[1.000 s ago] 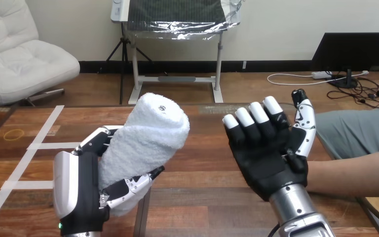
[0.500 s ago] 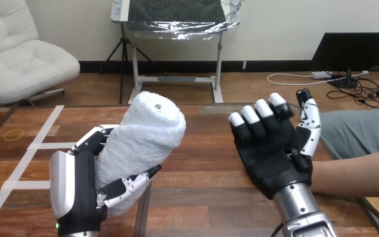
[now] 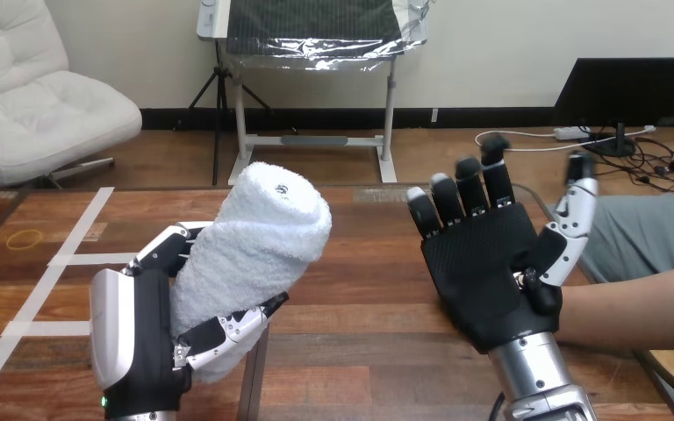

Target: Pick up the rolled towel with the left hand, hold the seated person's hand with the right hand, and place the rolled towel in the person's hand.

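Rolled towel [image 3: 254, 254] gripped in left robot hand [image 3: 136, 342], raised over bench [image 3: 360, 263], long axis tilted up toward right. Right robot hand [image 3: 483, 272] unclenched, fingers straightening, nearer person's forearm [image 3: 641, 307]; towel was left of it.

Two robot hands are counted: one left hand [image 3: 136, 342] at the view's left and one right hand [image 3: 483, 272] at its right. One rolled towel [image 3: 259, 246] is seen, white and tilted on end within the left hand. One wooden table [image 3: 369, 254] is shown beneath them. Three strips of white tape [image 3: 53, 272] are counted on its left part: one long slanting strip and two short ones running across from it. One thin yellowish ring [image 3: 25, 239] is seen lying near them on the wood. One forearm of the person [image 3: 641, 307] is counted at the right edge.
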Controlling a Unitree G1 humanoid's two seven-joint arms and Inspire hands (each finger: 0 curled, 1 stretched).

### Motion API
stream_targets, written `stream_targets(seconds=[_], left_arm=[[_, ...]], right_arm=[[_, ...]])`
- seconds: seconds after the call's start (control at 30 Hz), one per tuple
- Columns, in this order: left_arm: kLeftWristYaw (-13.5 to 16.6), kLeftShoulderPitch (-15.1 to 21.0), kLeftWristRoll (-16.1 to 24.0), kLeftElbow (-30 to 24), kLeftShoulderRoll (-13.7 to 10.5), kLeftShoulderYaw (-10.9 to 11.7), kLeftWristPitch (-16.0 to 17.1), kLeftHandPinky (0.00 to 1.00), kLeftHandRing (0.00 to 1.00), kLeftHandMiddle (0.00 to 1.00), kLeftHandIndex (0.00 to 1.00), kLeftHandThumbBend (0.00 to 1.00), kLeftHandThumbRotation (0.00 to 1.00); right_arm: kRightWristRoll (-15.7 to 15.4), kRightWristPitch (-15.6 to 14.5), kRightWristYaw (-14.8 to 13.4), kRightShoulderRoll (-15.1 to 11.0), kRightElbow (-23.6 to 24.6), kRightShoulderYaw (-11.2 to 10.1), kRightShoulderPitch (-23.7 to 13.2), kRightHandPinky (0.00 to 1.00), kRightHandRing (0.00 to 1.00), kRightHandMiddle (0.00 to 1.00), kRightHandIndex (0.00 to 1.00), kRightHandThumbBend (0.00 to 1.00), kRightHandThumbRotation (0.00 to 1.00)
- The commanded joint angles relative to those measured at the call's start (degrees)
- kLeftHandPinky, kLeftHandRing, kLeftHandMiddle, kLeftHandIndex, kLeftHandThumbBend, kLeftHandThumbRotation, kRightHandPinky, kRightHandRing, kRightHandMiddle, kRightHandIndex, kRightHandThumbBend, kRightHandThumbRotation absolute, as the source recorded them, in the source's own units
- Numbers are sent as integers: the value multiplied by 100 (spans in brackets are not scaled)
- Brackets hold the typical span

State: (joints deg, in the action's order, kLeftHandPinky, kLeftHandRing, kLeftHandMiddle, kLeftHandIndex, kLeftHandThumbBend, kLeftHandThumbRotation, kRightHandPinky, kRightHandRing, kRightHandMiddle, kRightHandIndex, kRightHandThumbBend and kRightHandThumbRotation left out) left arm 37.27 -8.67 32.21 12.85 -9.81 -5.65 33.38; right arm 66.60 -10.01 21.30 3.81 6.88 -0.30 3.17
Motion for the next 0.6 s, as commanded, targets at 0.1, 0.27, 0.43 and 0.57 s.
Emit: stream_targets(seconds=[0.1, 0.27, 0.43, 0.57], left_arm=[[129, 274, 87, -208, 35, 88, 122, 40, 44, 50, 54, 62, 2], [120, 274, 70, -207, 34, 91, 122, 41, 44, 50, 54, 62, 1], [123, 288, 78, -191, 11, 92, 152, 41, 44, 50, 54, 62, 1], [95, 287, 34, -197, 24, 94, 152, 41, 44, 50, 54, 62, 0]], right_arm=[[-131, 114, 348, 403, -111, -148, -479, 100, 100, 100, 100, 74, 94], [-190, 91, 436, 384, -147, -184, -499, 100, 100, 100, 100, 75, 93], [-172, 35, 498, 369, -186, -222, -520, 100, 100, 100, 100, 75, 93], [-177, 20, 547, 366, -217, -243, -533, 100, 100, 100, 100, 75, 93]])
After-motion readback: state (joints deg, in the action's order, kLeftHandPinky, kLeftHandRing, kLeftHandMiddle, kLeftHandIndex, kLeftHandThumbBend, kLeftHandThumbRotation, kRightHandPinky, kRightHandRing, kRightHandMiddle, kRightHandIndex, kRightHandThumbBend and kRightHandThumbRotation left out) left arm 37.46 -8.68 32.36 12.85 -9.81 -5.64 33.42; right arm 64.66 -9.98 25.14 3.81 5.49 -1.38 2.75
